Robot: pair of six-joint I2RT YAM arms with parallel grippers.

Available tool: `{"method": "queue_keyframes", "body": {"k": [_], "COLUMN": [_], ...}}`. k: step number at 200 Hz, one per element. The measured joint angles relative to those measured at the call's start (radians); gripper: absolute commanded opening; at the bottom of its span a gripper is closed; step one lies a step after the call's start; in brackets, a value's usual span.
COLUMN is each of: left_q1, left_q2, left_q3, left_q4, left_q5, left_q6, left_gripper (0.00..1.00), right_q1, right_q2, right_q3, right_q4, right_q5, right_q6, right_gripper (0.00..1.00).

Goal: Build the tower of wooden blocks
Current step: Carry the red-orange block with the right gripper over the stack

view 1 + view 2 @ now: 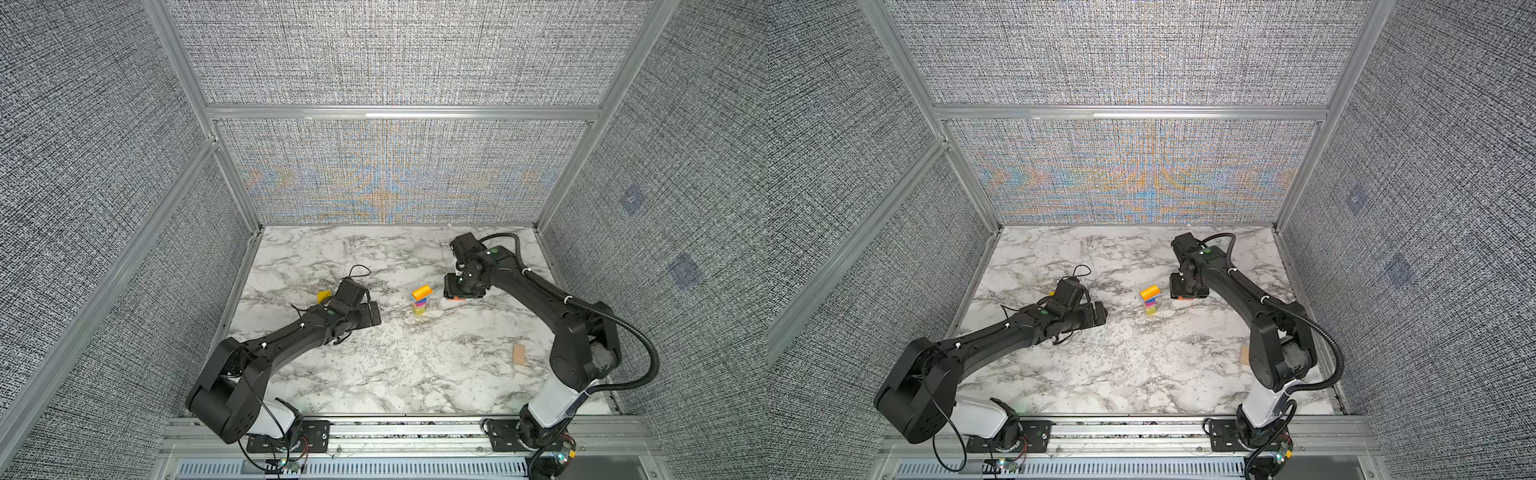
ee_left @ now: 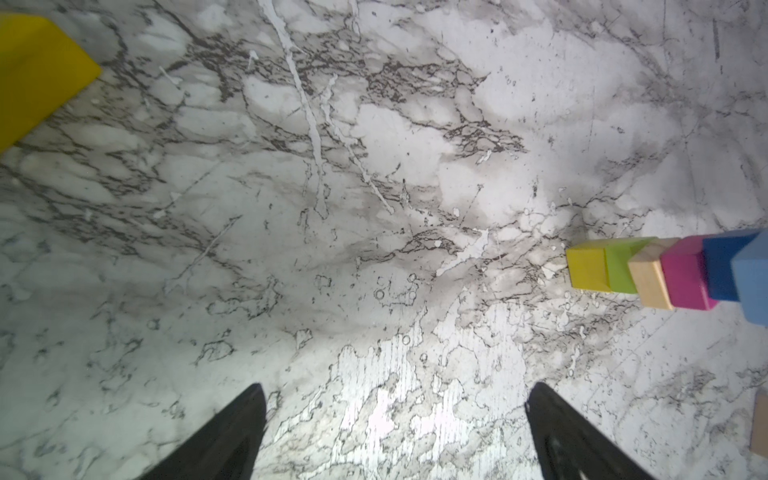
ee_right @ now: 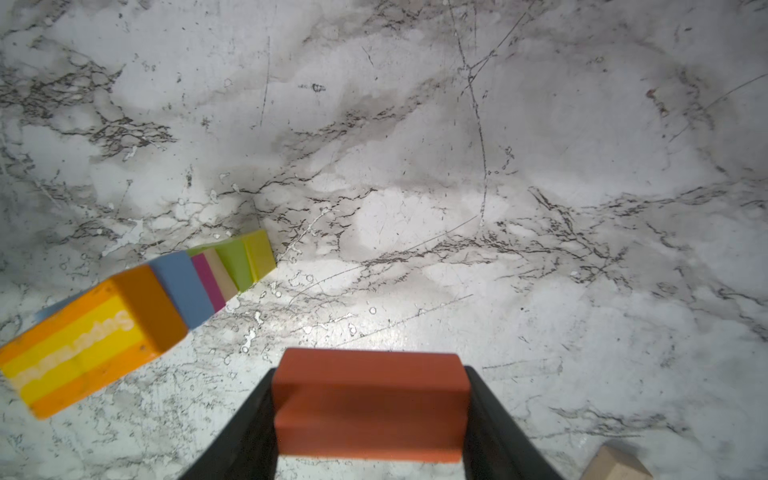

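Bench (image 1: pixel 374 374): marble-patterned.
Left pincer (image 2: pixel 397 386): left of centre, jaws spread wide, nothing between them.
Right pincer (image 3: pixel 370 372): clamped on an orange-red block (image 3: pixel 370 407), just right of the tower (image 1: pixel 420 301).
Tower: mid-bench; yellow, lime, plain, magenta and blue layers (orange striped slab (image 1: pixel 421 292) on top).
Plain plank (image 1: pixel 519 354): near right.
Yellow wedge (image 1: pixel 323 296): far-left of the left pincer.
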Motion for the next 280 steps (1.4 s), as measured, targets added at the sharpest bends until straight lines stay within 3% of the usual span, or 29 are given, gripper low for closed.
{"method": "queue_keyframes", "body": {"k": [139,280], "left_q1": [0.000,0.002], "left_q2": [0.026,0.117], "left_q3": [0.066,0.166], "left_q4": [-0.037,-0.066], "left_q5": [-0.016,-0.039], "left_q6": [0.019,0.031], "left_gripper": [0.98,0.98], "right_q1": [0.068,0.153], "right_q2": [0.025,0.198], "right_q3": [0.254,0.422], "right_q4": [-0.149,-0.196], "right_q5": [-0.063,-0.090], "right_q6": [-0.236,-0.296], "right_gripper": [0.49,0.49]}}
